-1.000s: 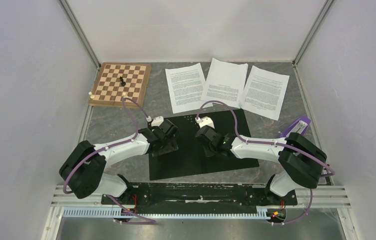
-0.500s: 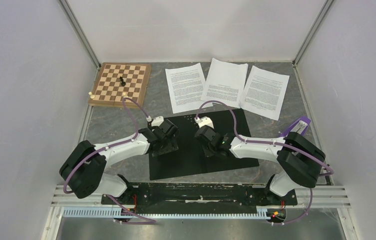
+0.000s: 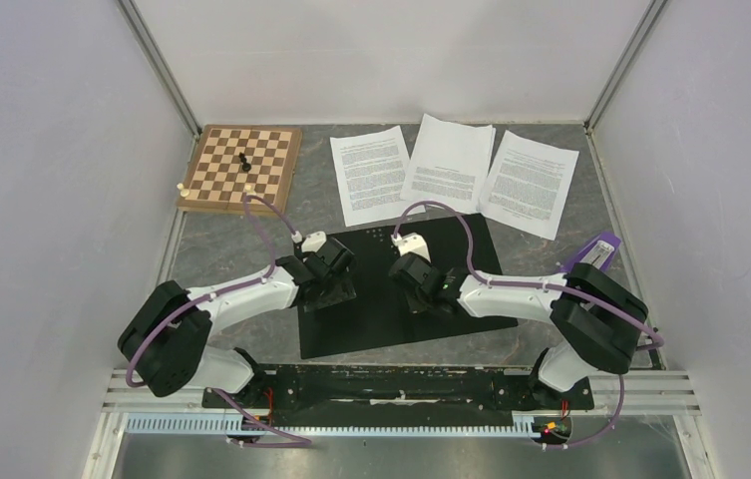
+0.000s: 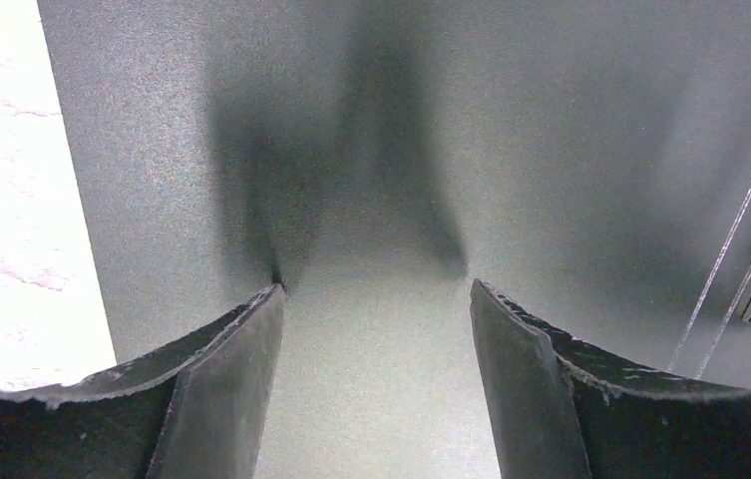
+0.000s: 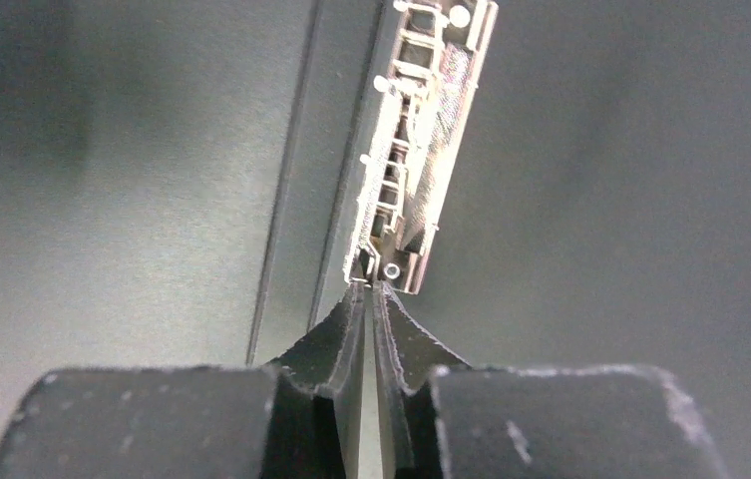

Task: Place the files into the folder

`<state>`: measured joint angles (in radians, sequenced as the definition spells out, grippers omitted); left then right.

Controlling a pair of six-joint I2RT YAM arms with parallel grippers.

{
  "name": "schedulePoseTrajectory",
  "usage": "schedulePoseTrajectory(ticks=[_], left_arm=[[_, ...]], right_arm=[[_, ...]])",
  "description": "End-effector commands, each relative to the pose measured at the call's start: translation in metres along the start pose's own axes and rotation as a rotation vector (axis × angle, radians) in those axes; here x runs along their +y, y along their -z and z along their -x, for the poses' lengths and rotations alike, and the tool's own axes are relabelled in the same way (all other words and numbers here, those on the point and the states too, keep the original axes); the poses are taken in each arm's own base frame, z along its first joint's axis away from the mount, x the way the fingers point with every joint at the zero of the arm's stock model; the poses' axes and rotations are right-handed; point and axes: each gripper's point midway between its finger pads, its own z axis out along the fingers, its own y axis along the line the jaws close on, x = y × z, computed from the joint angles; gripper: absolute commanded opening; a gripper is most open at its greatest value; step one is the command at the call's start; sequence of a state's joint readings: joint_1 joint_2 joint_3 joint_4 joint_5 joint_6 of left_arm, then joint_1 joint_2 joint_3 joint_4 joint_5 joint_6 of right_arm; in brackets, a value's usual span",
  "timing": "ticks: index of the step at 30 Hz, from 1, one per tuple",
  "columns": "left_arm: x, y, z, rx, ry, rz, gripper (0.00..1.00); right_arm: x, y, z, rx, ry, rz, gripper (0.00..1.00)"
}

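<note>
The folder (image 3: 391, 324) lies open on the table, black inner faces up. Three white printed files (image 3: 371, 175) (image 3: 448, 165) (image 3: 529, 185) lie side by side behind it, the middle one overlapping its neighbours. My left gripper (image 3: 326, 289) is open, its tips down on the folder's left face (image 4: 551, 150), near its left edge; in the left wrist view the gripper (image 4: 374, 286) holds nothing. My right gripper (image 3: 423, 292) is shut over the folder's middle. In the right wrist view the gripper (image 5: 371, 287) has its tips at the near end of the folder's metal clip (image 5: 421, 150).
A wooden chessboard (image 3: 241, 167) with a black piece (image 3: 243, 161) sits at the back left. A purple object (image 3: 595, 249) lies at the right behind my right arm. White enclosure walls stand on three sides.
My right gripper has edged slightly left along the folder's middle. The left gripper, the folder and the files have not visibly moved.
</note>
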<state>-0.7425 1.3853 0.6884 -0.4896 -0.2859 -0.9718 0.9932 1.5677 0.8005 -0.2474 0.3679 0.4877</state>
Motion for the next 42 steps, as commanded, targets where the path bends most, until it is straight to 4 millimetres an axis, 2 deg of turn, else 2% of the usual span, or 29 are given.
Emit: schedulePoseTrajectory(ticks=[1, 4, 8, 11, 15, 18, 20, 26, 35, 38, 42], left_arm=[[0.028, -0.014, -0.022, 0.063, 0.027, 0.076, 0.76], [0.031, -0.015, -0.021, 0.068, 0.027, 0.079, 0.75], [0.033, -0.016, -0.021, 0.078, 0.021, 0.084, 0.75], [0.035, -0.016, -0.021, 0.078, 0.021, 0.086, 0.75], [0.035, -0.016, -0.022, 0.080, 0.022, 0.083, 0.75], [0.036, -0.017, -0.023, 0.082, 0.024, 0.083, 0.75], [0.036, -0.017, -0.023, 0.083, 0.025, 0.082, 0.75], [0.036, -0.017, -0.023, 0.082, 0.022, 0.085, 0.75], [0.034, -0.016, -0.022, 0.084, 0.020, 0.076, 0.75], [0.024, -0.014, -0.019, 0.088, 0.013, 0.041, 0.75], [0.000, -0.008, -0.012, 0.096, 0.005, -0.058, 0.75]], right_arm=[[-0.039, -0.008, -0.040, 0.067, 0.015, -0.161, 0.09], [-0.040, -0.010, -0.049, 0.083, -0.005, -0.163, 0.08], [-0.037, -0.007, -0.041, 0.062, -0.027, -0.152, 0.07], [-0.031, 0.002, -0.023, 0.012, -0.046, -0.120, 0.11], [-0.014, 0.015, 0.012, -0.073, -0.051, -0.037, 0.23], [-0.003, 0.016, 0.030, -0.105, -0.028, -0.005, 0.27], [-0.001, 0.012, 0.035, -0.106, -0.010, -0.011, 0.27], [0.004, -0.002, 0.033, -0.079, 0.024, -0.026, 0.25], [0.001, -0.011, 0.018, -0.027, 0.039, -0.050, 0.15], [0.003, -0.012, 0.013, -0.012, 0.040, -0.045, 0.11], [0.010, -0.008, 0.000, 0.015, 0.041, -0.037, 0.09]])
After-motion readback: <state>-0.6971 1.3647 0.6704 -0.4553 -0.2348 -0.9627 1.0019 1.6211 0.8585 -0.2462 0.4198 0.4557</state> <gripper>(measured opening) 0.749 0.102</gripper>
